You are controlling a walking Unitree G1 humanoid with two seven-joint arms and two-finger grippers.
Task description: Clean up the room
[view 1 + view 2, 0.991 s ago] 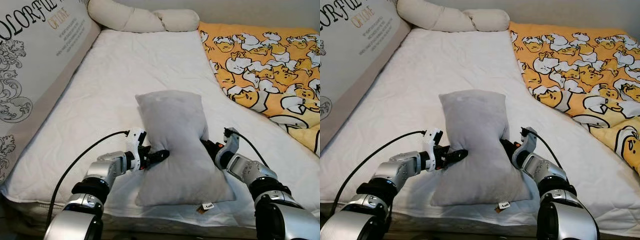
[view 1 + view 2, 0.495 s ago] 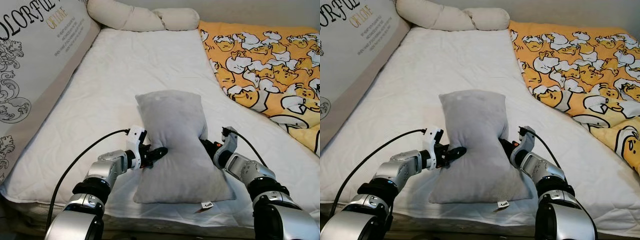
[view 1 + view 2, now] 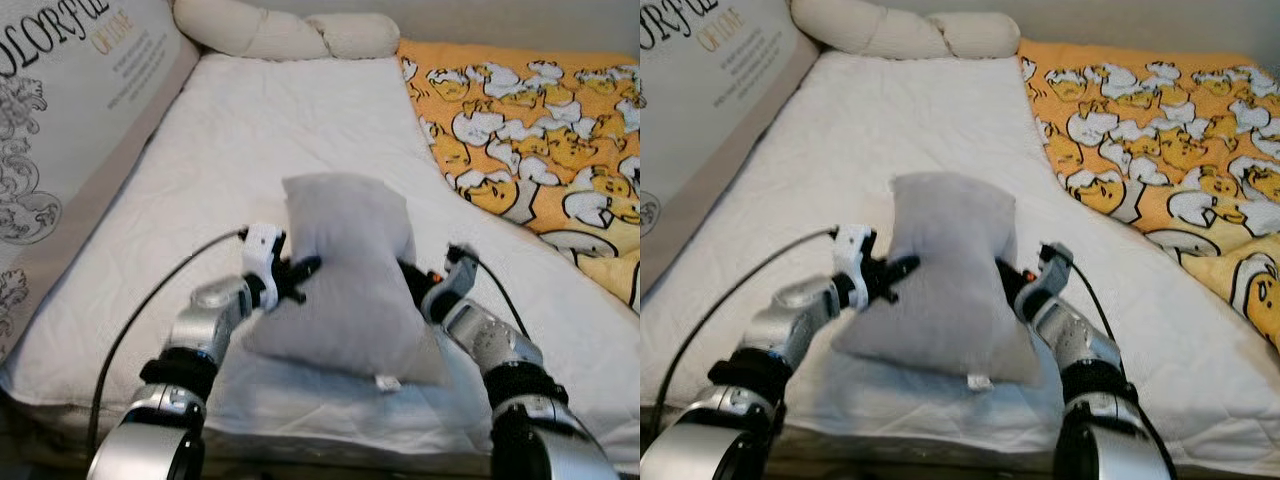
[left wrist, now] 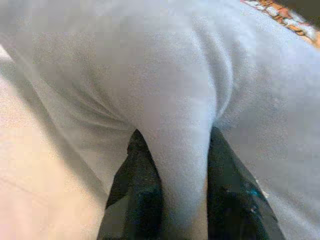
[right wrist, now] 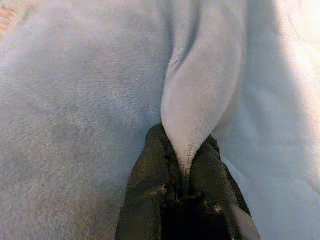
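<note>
At frame centre, the left gripper [image 3: 300, 272] and right gripper [image 3: 412, 283] each pinch an edge fold of the grey pillow [image 3: 345, 270], lifted over the white mattress [image 3: 250, 130]. Such thin fabric pinches could slip, dropping it.

My right gripper [image 3: 408, 283] is hiding its fingertips behind the grey pillow [image 3: 345, 275]; the yellow blanket [image 3: 530, 130] is running off the right edge.

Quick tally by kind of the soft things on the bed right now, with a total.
Grey pillow, pinched by left gripper and right gripper: 1
Cream bolster: 1
Printed cushion: 1
Orange duck blanket: 1
Total: 4
</note>
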